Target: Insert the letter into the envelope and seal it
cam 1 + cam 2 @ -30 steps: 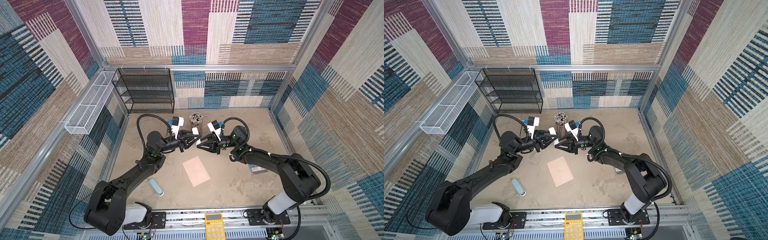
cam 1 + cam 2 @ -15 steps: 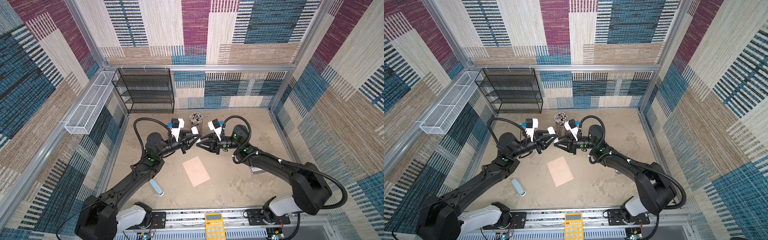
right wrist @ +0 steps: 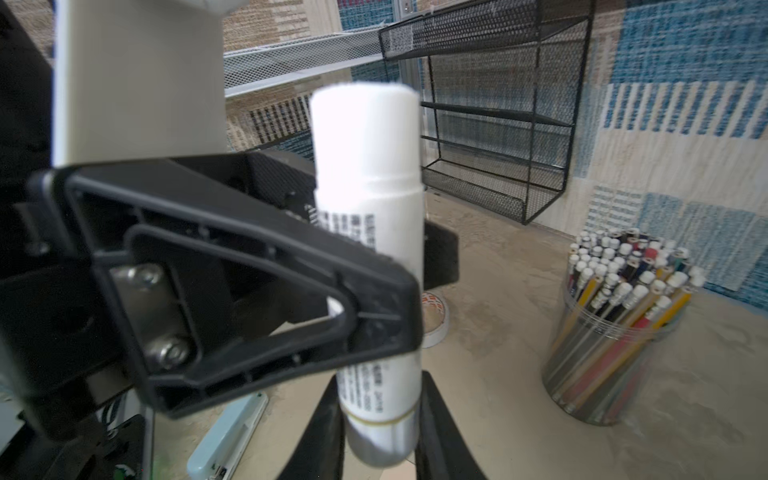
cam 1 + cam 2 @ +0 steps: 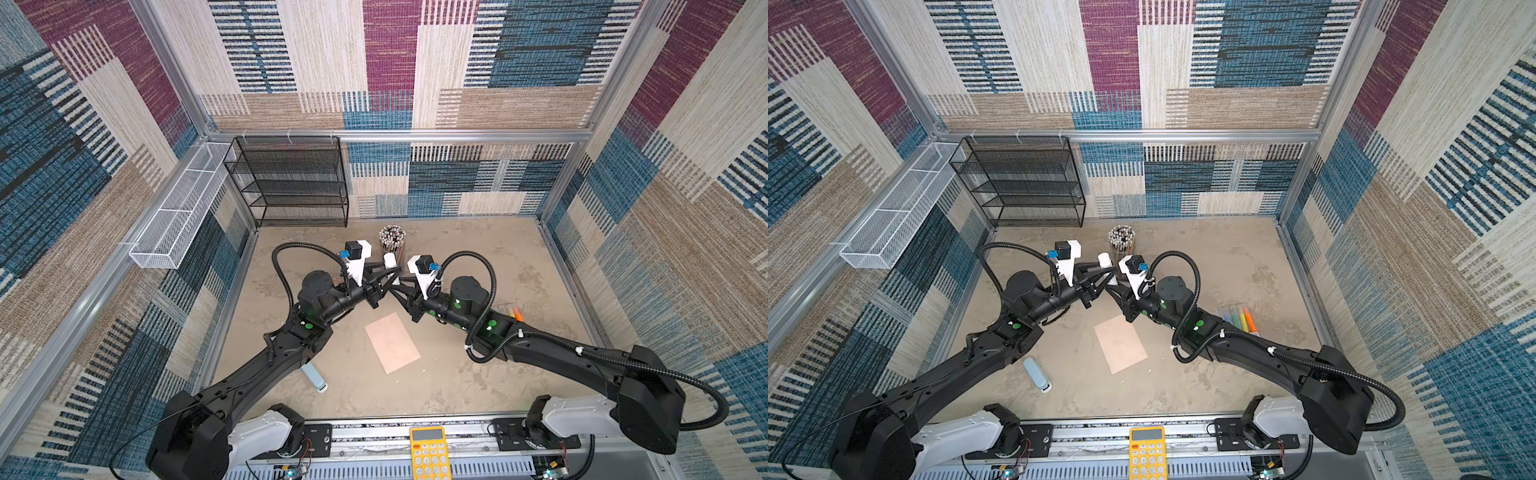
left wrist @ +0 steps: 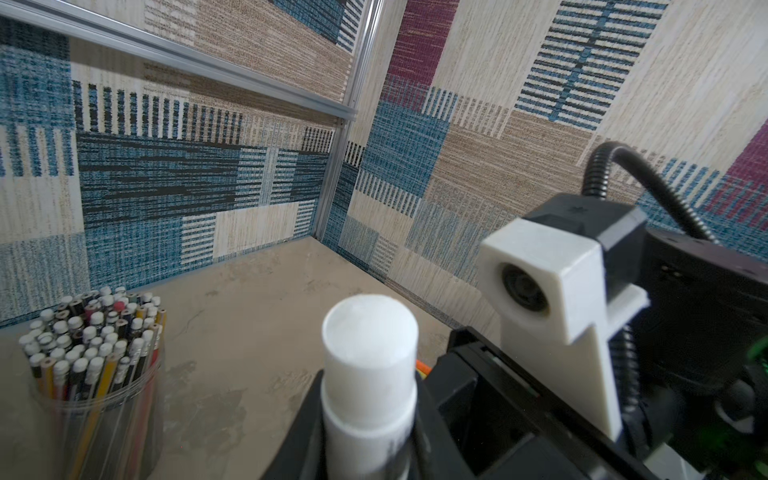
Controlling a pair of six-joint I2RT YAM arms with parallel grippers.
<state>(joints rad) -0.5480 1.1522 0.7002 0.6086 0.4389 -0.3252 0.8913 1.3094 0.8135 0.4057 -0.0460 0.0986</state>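
Observation:
The envelope (image 4: 392,343) (image 4: 1120,344) is a plain peach rectangle lying flat mid-table, with no gripper touching it. The letter is out of view. Above the table behind the envelope, a white glue stick (image 4: 390,261) (image 4: 1104,261) (image 5: 370,365) (image 3: 370,208) stands upright between both grippers. My left gripper (image 4: 392,275) (image 5: 370,436) is shut on its middle. My right gripper (image 4: 395,287) (image 3: 380,432) is shut on its lower end. In the right wrist view a left finger (image 3: 249,270) crosses in front of the stick.
A clear cup of pencils (image 4: 392,239) (image 3: 615,332) stands just behind the grippers. A black mesh rack (image 4: 291,183) and a white wire basket (image 4: 178,220) are at the back left. A pale blue stapler (image 4: 313,376), markers (image 4: 1239,318) and a yellow calculator (image 4: 428,453) lie around.
Both arms have shifted posture, their rear links settling back toward the front rail. The grippers and the glue stick stay nearly in place. The envelope has not moved.

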